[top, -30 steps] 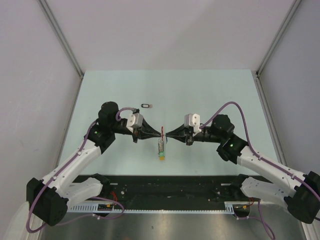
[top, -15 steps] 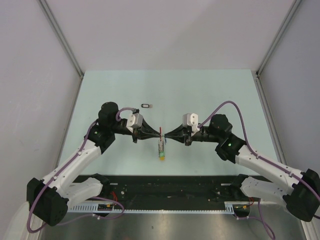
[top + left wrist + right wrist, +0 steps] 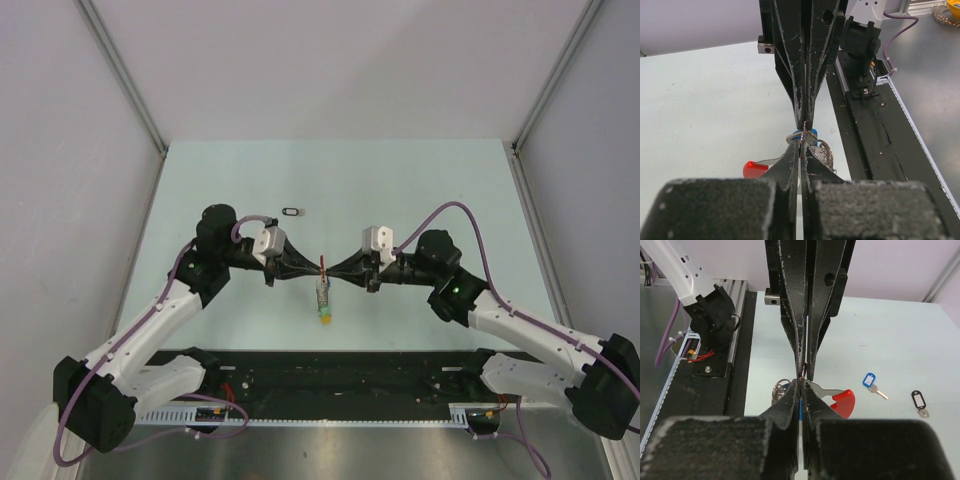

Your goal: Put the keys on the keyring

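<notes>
Top external view: we see the left claw (image 3: 316, 272) and the right claw (image 3: 335, 272) meeting tip to tip over the middle of the desk (image 3: 420, 190), both pressed together. The keyring (image 3: 322, 292) sits at and just below that meeting point, its yellow tag nearest the arm bases. At least one claw pinches its wire. A black-tagged key (image 3: 292, 211) lies apart, farther back; the right wrist view shows a blue-tagged key (image 3: 870, 379) near it.

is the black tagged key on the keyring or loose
Loose: the black-tagged key lies flat on the table, apart from the keyring.
</notes>
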`<state>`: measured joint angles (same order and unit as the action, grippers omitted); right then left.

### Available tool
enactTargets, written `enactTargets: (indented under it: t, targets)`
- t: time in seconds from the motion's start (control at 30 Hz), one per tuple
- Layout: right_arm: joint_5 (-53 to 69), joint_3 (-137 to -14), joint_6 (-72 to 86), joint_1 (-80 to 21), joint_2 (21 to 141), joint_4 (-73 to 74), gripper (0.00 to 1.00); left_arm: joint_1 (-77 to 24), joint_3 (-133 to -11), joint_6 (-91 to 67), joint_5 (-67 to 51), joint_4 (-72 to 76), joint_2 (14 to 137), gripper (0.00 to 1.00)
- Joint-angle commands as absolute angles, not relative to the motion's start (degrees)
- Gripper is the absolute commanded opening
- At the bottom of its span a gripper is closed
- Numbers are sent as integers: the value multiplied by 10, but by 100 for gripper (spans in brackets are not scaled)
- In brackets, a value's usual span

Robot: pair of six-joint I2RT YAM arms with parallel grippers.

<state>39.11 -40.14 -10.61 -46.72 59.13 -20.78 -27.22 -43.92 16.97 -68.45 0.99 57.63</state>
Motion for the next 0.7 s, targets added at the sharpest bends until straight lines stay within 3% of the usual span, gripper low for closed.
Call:
enactTargets:
  t: [0.0, 0.67]
  targets:
    - [375, -416, -99, -483, 600, -253, 0, -279, -453, 181, -674, 4, 567, 0]
    - [308, -464, -158, -506, 621, -164, 0, -304, -497, 229, -577, -146, 556, 1]
